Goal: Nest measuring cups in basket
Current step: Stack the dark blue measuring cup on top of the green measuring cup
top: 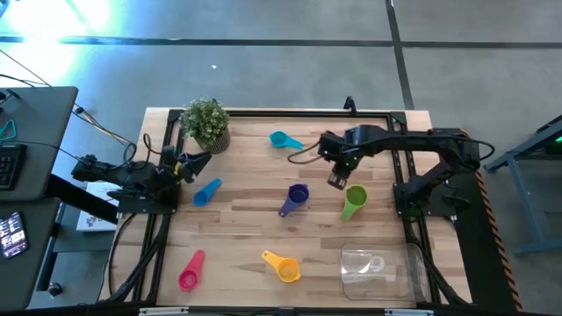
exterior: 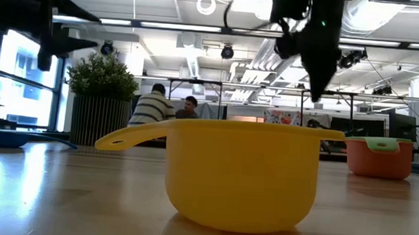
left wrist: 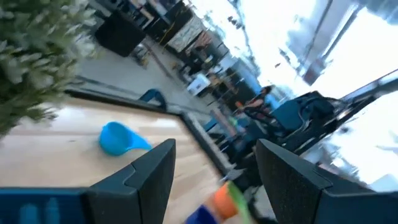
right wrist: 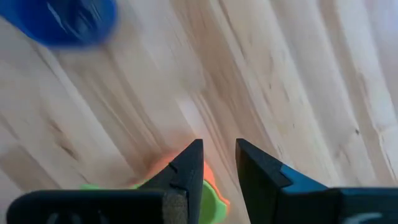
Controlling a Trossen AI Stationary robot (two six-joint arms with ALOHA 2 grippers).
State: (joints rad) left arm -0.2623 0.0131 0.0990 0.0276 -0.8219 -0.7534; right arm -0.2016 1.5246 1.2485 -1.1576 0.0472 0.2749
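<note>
High view: the wooden slatted desk (top: 246, 237) is seen from above with small plastic measuring cups scattered over it. The right end effector (top: 336, 180) is held over the middle of the desk, just beside the green measuring cup (top: 354, 200), which is nested in a red-orange cup (exterior: 377, 158) as shown in the low view. In the right wrist view its dark fingers (right wrist: 186, 171) are parted narrowly, with nothing between them. The left end effector (top: 195, 164) is kept at the left edge, beside the potted plant (top: 207, 123); its fingers (left wrist: 140, 180) are spread wide and hold nothing. The clear plastic rectangular basket (top: 379, 270) is placed at the near right corner, with a pale cup inside. The purple cup (top: 296, 197) lies mid-desk, the teal cup (top: 282, 140) farther back, the blue cup (top: 206, 192) at left, the pink cup (top: 191, 270) and yellow cup (top: 283, 265) near the front.
</note>
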